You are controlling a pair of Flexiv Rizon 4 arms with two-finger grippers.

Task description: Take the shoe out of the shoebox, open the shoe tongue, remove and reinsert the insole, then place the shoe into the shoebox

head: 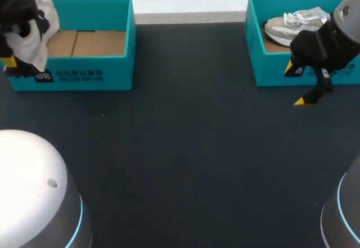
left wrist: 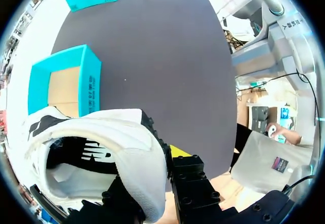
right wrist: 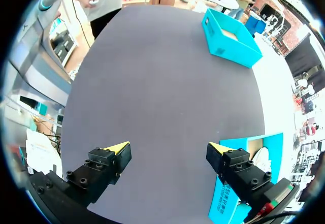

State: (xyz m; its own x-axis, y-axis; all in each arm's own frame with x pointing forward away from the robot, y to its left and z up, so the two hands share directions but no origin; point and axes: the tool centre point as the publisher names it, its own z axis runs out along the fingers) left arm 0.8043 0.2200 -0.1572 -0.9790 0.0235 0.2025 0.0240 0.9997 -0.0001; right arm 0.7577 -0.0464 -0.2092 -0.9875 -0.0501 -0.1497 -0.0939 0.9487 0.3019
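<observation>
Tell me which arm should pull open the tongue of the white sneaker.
Right, probably. The right gripper is open and empty beside the right-hand teal cardboard shoebox; the left gripper is shut on the white mesh sneaker, so it can only steady it.

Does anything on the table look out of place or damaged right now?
Nothing stands out. The left gripper holds the white shoe near the left shoebox; the grey shoe lies inside the right shoebox.

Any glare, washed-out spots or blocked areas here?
Head view: the white shoe is washed out, little detail; the table is matte, no glare. Left wrist view: that shoe crowds the foreground; the left box has bowed edges. Right wrist view: evenly lit, open right pincer unobstructed.
</observation>
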